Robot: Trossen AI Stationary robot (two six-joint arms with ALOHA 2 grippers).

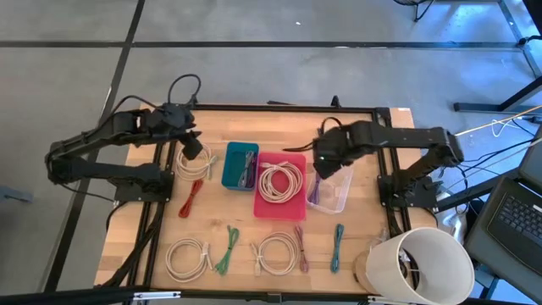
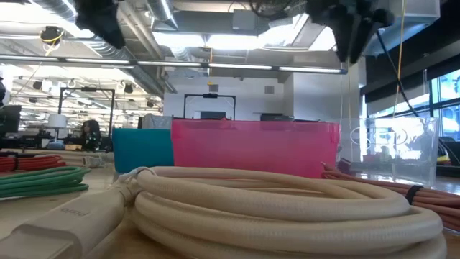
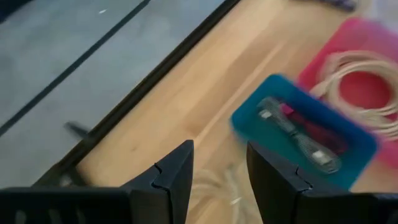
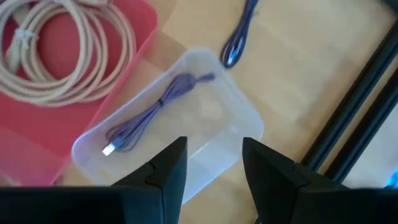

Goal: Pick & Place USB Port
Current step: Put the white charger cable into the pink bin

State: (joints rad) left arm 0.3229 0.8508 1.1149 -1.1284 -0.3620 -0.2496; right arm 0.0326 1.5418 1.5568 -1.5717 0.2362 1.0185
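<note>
The low view's foreground beige cable coil (image 2: 287, 205) hid most of the table. The left gripper (image 3: 219, 171) and right gripper (image 4: 214, 165) hung with fingers parted, empty. The clear plastic bin (image 4: 242, 118) held a purple USB cable (image 4: 149, 112).

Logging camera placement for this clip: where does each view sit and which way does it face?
High: overhead, straight down; both arms, pink bin.
Low: tabletop height, level past a cream cable coil; arms enter from above.
Left wrist: over teal bin; left tool open.
Right wrist: over clear bin; right tool open.
Shared: pink bin.
</note>
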